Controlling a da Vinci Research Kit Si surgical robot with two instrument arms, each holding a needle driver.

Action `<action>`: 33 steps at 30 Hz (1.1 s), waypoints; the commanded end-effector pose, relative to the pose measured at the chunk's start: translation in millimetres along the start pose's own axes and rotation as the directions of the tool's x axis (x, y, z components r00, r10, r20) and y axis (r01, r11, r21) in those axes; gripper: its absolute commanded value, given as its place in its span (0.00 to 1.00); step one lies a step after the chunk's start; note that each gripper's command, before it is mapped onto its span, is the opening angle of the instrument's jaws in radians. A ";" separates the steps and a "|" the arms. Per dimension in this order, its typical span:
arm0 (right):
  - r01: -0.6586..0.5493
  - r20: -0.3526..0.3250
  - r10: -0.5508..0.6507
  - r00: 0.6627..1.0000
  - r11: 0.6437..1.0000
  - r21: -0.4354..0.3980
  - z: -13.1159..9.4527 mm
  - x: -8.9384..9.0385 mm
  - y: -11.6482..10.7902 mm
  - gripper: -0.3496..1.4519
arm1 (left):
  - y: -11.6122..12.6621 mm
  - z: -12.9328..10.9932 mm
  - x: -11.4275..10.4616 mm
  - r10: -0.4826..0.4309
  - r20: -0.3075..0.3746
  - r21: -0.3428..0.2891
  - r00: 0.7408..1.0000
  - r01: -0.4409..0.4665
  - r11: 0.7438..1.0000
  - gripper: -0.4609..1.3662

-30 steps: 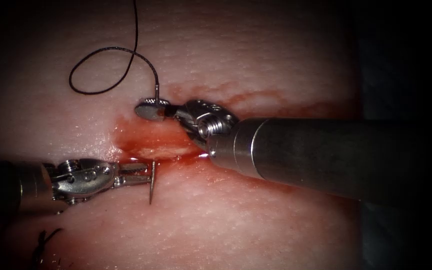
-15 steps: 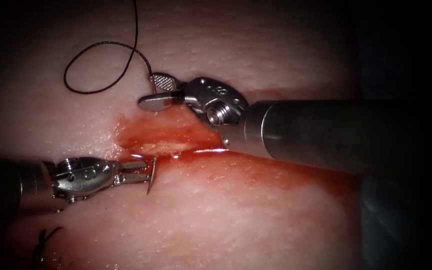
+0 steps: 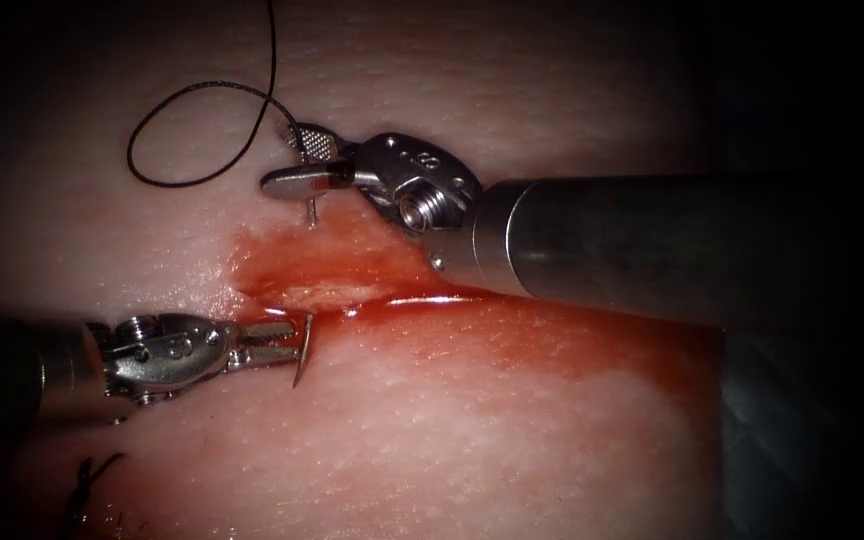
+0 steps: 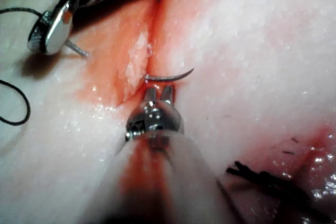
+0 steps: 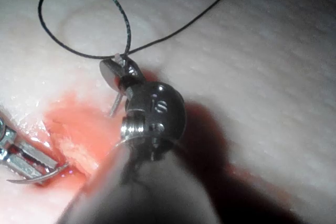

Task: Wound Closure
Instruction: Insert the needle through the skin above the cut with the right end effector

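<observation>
Left end effector open beside needle near its tip end at cut | right end effector gaping around needle's tail by thread | needle passing through tissue

Black thread, red fluid

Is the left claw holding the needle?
No, the left claw is open beside the needle near its tip, its body through the tissue; the right claw is open, empty.
</observation>
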State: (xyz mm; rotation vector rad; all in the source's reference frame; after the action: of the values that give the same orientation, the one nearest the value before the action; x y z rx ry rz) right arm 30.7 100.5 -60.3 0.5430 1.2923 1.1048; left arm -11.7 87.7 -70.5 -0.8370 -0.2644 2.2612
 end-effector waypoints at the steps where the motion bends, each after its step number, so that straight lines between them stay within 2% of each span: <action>1: -0.081 -0.001 0.081 0.997 0.996 -0.026 0.0 0.4 -0.2 0.00 | 0.0 0.0 0.0 -0.001 0.000 -0.005 1.000 0.000 1.000 0.24; 5: -0.233 0.005 0.234 0.972 0.970 -0.076 0.0 0.1 -0.1 0.00 | 0.0 0.0 0.0 0.000 0.000 -0.005 1.000 0.000 1.000 0.24; 8: -0.334 0.033 0.337 0.941 0.940 -0.067 0.1 -0.7 -0.7 0.00 | 0.0 0.0 0.0 -0.001 0.000 -0.004 1.000 0.001 1.000 0.24; 12: -0.415 0.061 0.417 0.907 0.909 -0.044 0.1 -2.0 -1.1 0.00 | 0.0 0.0 0.0 -0.001 0.000 -0.004 1.000 0.001 1.000 0.23; 15: -0.569 0.062 0.571 0.818 0.821 -0.048 -0.2 -3.4 -1.5 0.00 | 0.1 0.0 0.0 -0.001 0.000 -0.004 1.000 0.001 1.000 0.23; 23: -0.559 0.125 0.562 0.818 0.827 -0.064 -0.3 -7.3 -3.9 0.00 | 0.1 0.0 0.0 -0.001 0.000 -0.004 1.000 0.001 1.000 0.24; 27: -0.571 0.133 0.576 0.807 0.817 -0.074 -1.0 -9.3 -5.5 0.00 | 0.1 0.0 0.0 -0.001 0.000 -0.004 1.000 0.001 1.000 0.25; 33: -0.557 0.137 0.567 0.812 0.823 -0.107 -1.7 -11.5 -6.7 0.00 | 0.0 -0.1 0.1 -0.001 0.000 -0.005 1.000 0.001 1.000 0.25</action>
State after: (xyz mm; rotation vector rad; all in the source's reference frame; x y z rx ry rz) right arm 32.5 87.0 -60.9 0.9981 0.9665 1.5436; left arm -11.8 87.8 -70.5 -0.8391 -0.2703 2.2608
